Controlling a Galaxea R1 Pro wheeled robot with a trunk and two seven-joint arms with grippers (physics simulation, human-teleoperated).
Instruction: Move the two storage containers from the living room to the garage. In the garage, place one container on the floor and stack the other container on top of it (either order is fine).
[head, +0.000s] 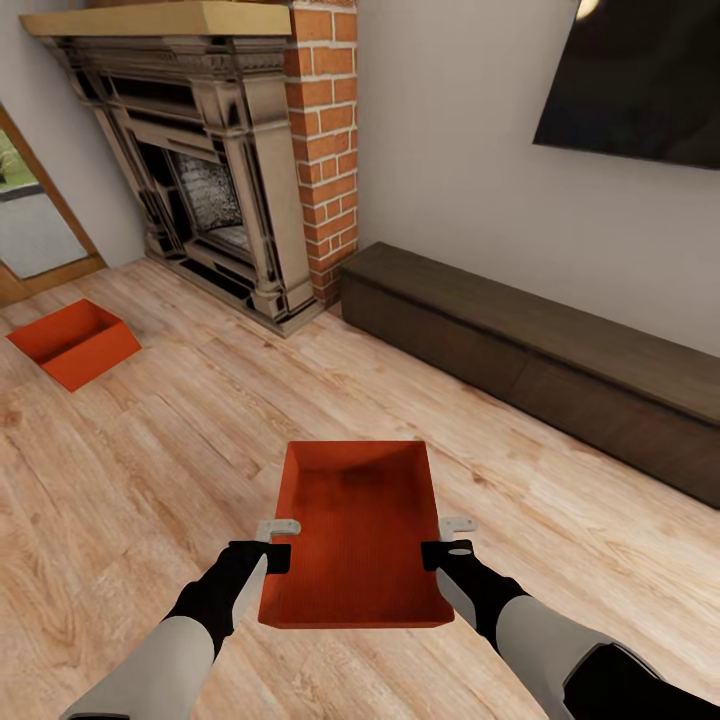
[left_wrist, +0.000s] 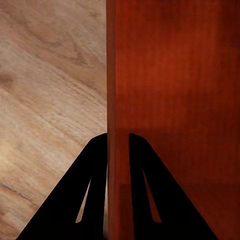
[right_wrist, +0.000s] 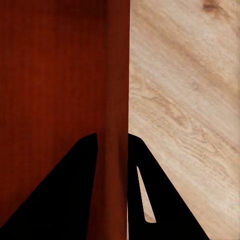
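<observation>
I am in the living room, on its light wood floor (head: 150, 460). One orange-red storage container (head: 355, 530) is held in front of me by its two long side walls. My left gripper (head: 278, 540) is shut on the left wall, and in the left wrist view its fingers (left_wrist: 95, 165) straddle that wall of the container (left_wrist: 175, 85). My right gripper (head: 455, 538) is shut on the right wall, with the gripper (right_wrist: 113, 137) clamped over the container (right_wrist: 55, 75) rim. The second storage container (head: 75, 343) sits on the planks far left.
A brick fireplace (head: 225, 180) stands ahead at the left. A long dark low cabinet (head: 540, 365) runs along the right wall under a black screen (head: 640, 80). A glazed door (head: 30, 225) is at the far left edge.
</observation>
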